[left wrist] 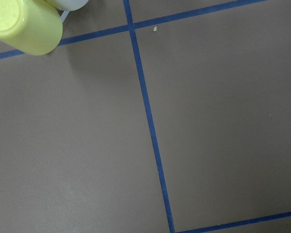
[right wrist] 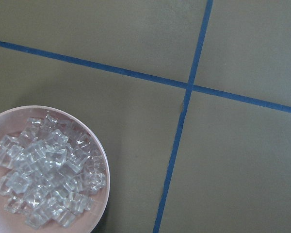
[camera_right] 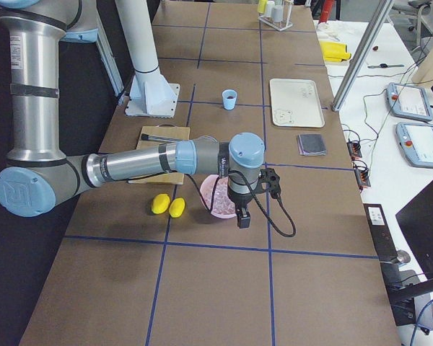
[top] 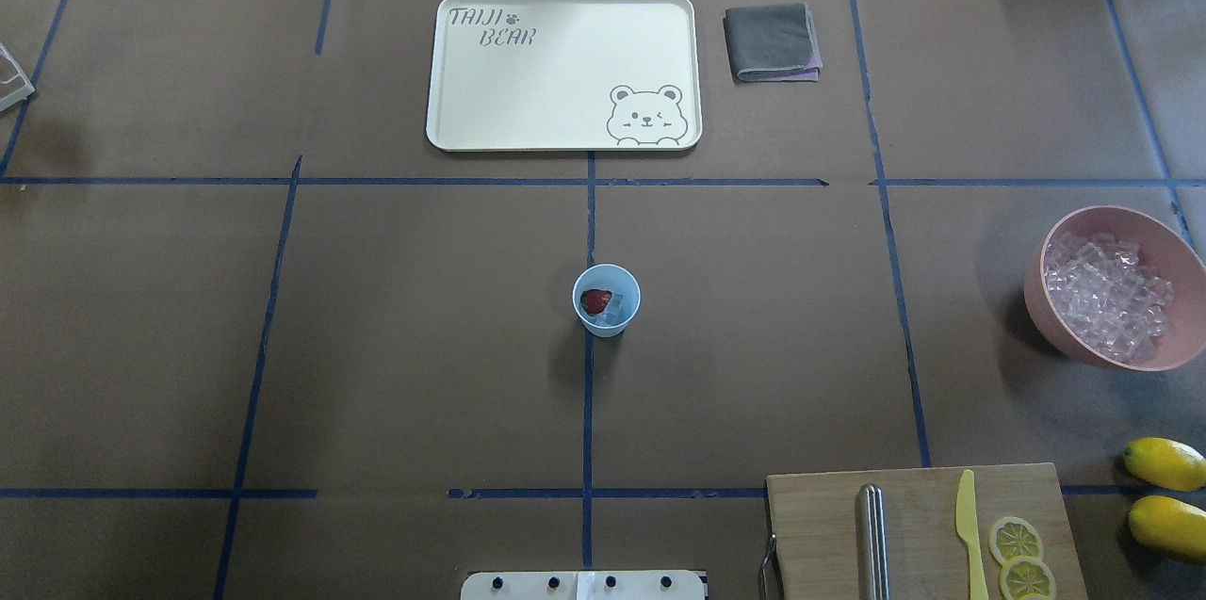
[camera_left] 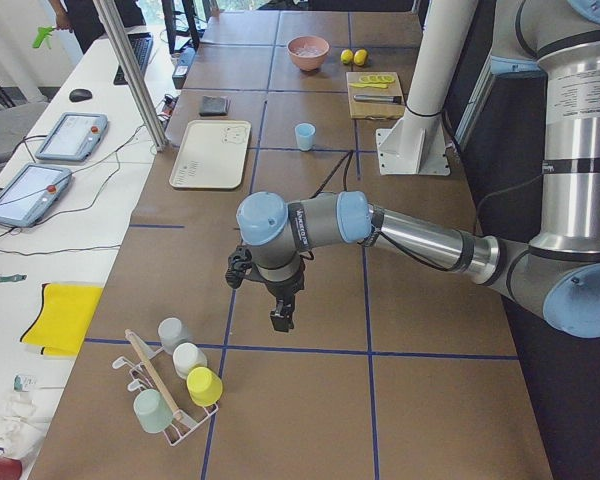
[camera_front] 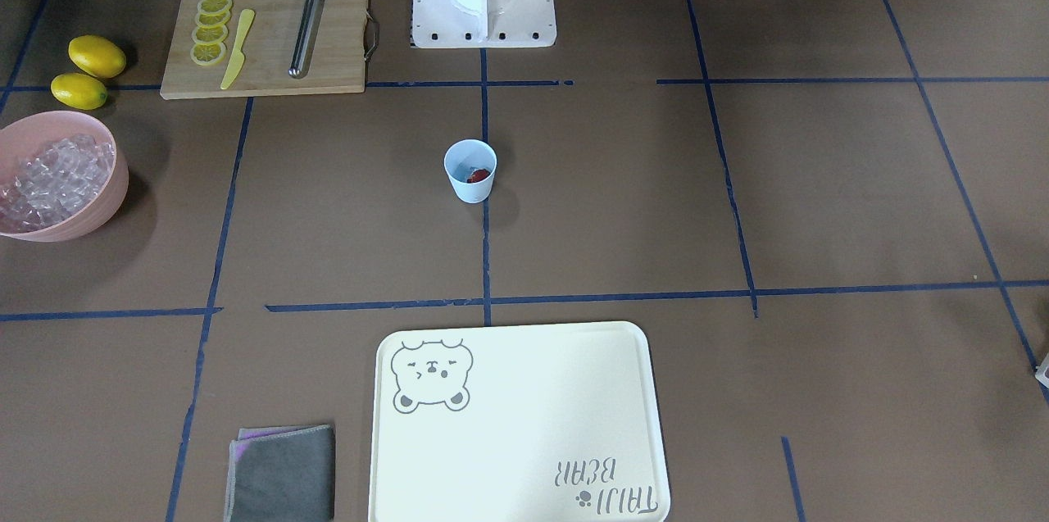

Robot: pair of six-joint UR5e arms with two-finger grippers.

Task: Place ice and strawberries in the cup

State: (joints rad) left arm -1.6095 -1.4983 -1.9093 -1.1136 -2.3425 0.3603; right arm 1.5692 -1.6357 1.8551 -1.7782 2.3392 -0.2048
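The cup [camera_front: 470, 171] stands upright near the middle of the table [camera_front: 623, 202], on a blue tape line. Inside it lies 1 strawberry [top: 594, 300], with a little ice [top: 616, 310] beside it against the wall.

A heap of cubes [camera_front: 53, 178] fills the pink bowl [camera_front: 111, 198], well apart from the cup toward the robot's right end of the table. 2 lemons [camera_front: 97, 56] lie near the bowl. Just beside them is a cutting board [camera_front: 336, 63] carrying 4 lemon slices [camera_front: 211, 29], a yellow knife [camera_front: 238, 48] and a metal rod [camera_front: 306, 29]. Across the table from the robot sit a pale tray [camera_front: 524, 424] and a folded grey cloth [camera_front: 283, 473].

The left gripper [camera_left: 280, 320] hangs above bare table far out at the robot's left end, near a rack [camera_left: 175, 385] of upturned cups; its wrist camera catches a yellow cup [left wrist: 23, 23] at the frame's corner. The right gripper [camera_right: 243, 218] hangs just beside the pink bowl, on the side away from the cup, and its wrist camera looks down on the cubes.

Both pincers show only in the side views, so it cannot be told whether either is open or closed.
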